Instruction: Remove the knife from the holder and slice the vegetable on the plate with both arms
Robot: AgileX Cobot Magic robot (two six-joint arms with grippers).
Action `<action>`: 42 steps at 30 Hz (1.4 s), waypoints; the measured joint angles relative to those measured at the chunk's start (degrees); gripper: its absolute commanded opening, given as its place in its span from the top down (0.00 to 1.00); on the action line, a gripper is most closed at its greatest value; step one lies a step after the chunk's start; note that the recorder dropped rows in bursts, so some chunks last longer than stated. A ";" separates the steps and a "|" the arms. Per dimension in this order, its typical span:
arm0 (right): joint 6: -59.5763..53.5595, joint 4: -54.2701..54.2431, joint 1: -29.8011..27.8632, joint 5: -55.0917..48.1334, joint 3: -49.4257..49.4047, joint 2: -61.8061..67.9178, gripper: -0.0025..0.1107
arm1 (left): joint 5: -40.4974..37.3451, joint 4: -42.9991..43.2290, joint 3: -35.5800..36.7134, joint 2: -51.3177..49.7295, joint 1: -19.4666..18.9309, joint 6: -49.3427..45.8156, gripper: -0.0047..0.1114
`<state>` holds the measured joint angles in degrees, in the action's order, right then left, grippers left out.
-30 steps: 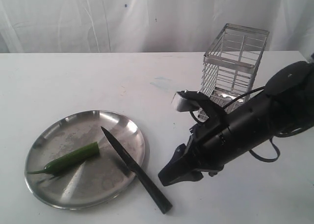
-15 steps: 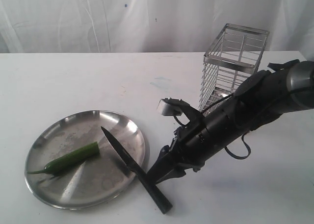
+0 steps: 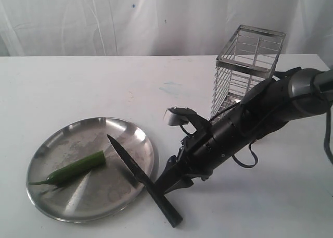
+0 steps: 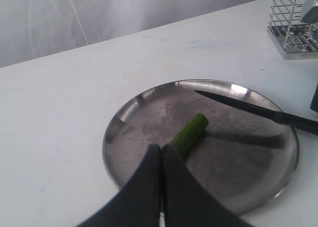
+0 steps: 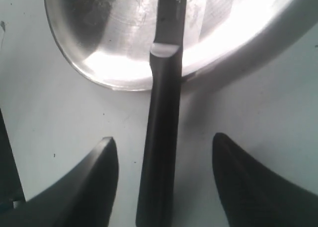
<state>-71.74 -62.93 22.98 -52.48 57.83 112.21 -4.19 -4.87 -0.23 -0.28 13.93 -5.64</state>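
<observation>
The knife [image 3: 136, 170] lies flat, out of the wire basket [image 3: 250, 66]. Its dark blade rests across the near edge of the steel plate [image 3: 88, 139] and its black handle sticks out onto the white table [image 3: 78, 87]. The right gripper [image 3: 167, 186] is low over that handle with its jaws spread wide. In the right wrist view the handle [image 5: 161, 137] runs straight up the gap between the two fingers [image 5: 102, 172], clear of both, so nothing is grasped. From that gripper the blade points away toward the plate, and the basket stands upright behind it, beside the arm.

The green chili [image 3: 75, 169] lies on the plate just past the knife tip. Its blunt cut end is nearest the blade and its stem points away from the knife.

The left gripper [image 4: 161, 150] is clenched, with its fingers pressed together and nothing between them. In its own camera it sits in front of the chili's [image 4: 191, 132] stem half. I cannot tell whether it touches the chili.
</observation>
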 measured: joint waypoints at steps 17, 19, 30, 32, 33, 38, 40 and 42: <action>-2.30 -1.42 2.54 -0.72 2.07 3.68 0.51 | 0.00 0.00 0.00 0.00 0.00 0.00 0.96; -2.30 -1.30 2.63 -0.65 2.07 3.91 0.51 | 0.00 0.00 0.00 0.00 0.00 0.00 0.96; -2.30 0.26 2.63 -2.13 2.10 4.23 0.54 | 0.00 0.00 0.00 0.00 0.00 0.00 0.96; -1.86 0.60 2.63 -2.38 2.10 4.23 0.54 | 0.00 0.00 0.00 0.00 0.00 0.00 0.96; -1.86 0.73 2.63 -2.38 2.10 4.23 0.54 | 0.00 0.00 0.00 0.00 0.00 0.00 0.96; -1.76 0.70 2.63 -3.19 1.60 4.23 0.54 | 0.00 0.00 0.00 0.00 0.00 0.00 0.96; -1.44 0.85 2.63 -3.42 1.55 4.23 0.54 | 0.00 0.00 0.00 0.00 0.00 0.00 0.96; -0.76 1.10 2.63 -3.45 1.55 4.23 0.54 | 0.00 0.00 0.00 0.00 0.00 0.00 0.96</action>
<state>-72.50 -61.84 25.61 -55.93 59.38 116.44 -4.19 -4.87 -0.23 -0.28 13.93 -5.64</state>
